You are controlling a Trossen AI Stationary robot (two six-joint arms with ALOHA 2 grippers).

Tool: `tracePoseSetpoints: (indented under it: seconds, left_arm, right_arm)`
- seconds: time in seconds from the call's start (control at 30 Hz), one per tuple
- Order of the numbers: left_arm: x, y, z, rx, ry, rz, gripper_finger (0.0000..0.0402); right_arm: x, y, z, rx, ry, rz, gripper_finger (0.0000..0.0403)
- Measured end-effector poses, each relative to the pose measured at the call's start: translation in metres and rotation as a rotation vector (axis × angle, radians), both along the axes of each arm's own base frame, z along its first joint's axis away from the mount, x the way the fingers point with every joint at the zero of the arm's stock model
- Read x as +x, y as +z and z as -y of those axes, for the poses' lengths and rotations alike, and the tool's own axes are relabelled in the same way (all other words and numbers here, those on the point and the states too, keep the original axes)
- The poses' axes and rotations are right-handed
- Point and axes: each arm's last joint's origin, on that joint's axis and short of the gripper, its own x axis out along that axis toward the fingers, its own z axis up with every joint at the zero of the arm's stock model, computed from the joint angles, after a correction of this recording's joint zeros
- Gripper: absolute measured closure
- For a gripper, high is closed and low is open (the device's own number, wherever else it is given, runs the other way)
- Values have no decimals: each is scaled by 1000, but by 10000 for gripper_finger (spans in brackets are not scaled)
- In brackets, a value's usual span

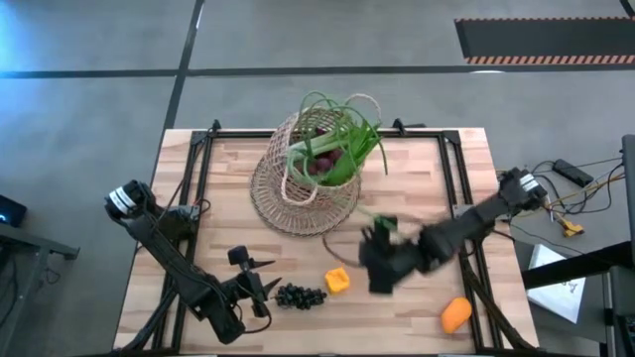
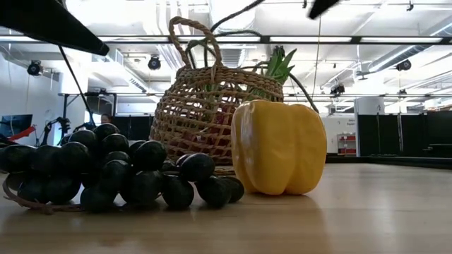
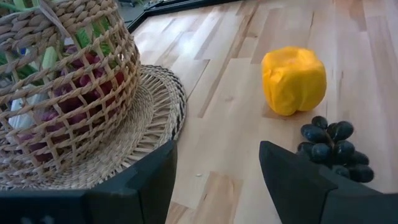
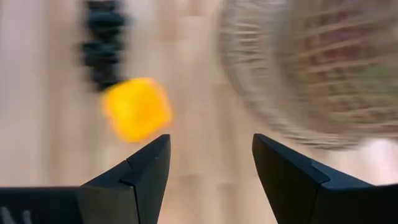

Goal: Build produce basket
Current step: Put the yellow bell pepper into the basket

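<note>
The table (image 1: pixel 417 159) lies bare along its far edge on both sides of the basket (image 1: pixel 303 193), with open wood toward the right edge. The basket sits mid-table toward the far side, holding green onions (image 1: pixel 342 129) and purple grapes (image 1: pixel 325 159). The right gripper (image 1: pixel 379 260), fingers spread and empty, hovers near the basket's front-right rim. The left gripper (image 1: pixel 260 283), likewise parted and empty, sits well in front of the basket, just beside black grapes (image 1: pixel 300 296) and the yellow pepper (image 1: pixel 337 282). An orange (image 1: pixel 455 314) lies farthest off.

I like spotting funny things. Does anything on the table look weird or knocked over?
No. The basket is upright, with green onions spilling past its rim. The black grapes, yellow pepper and orange lie loose on the table. Both grippers, left and right, are open and empty.
</note>
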Motion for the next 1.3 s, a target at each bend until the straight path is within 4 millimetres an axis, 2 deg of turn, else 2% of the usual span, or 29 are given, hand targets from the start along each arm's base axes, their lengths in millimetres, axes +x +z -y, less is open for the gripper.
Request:
tracePoseSetpoints:
  seconds: [0.1, 0.2, 0.3, 0.43, 0.63, 0.77, 0.93, 1.13, 1.3]
  left_arm:
    - [1, -3, 0, 8, 3, -6, 190]
    - [3, -3, -2, 15, 8, -10, 190]
    - [5, -3, -4, 15, 17, -10, 190]
    - [8, -3, -6, 10, 21, -24, 190]
    - [12, -3, -8, -9, 22, -37, 190]
    - [13, -3, -9, -12, 24, -40, 190]
    - [14, -3, -9, -22, 23, -34, 190]
    - [17, -3, -10, -30, 17, -45, 190]
    - [19, -3, -11, -33, 19, -51, 190]
  right_arm:
    - [-10, -33, -32, 71, 56, 72, 184]
    - [-10, -64, -53, 113, 99, 122, 183]
    - [-5, -88, -55, 94, 51, 95, 173]
    - [4, -105, -50, 56, 16, 55, 131]
    - [19, -123, -37, 16, 22, -3, 40]
    - [27, -130, -34, 27, 98, -32, 8]
    - [43, -137, -31, -9, 177, 19, 3]
    - [61, -149, -25, 79, 298, 33, 3]
    - [68, -145, -22, 78, 321, 45, 15]
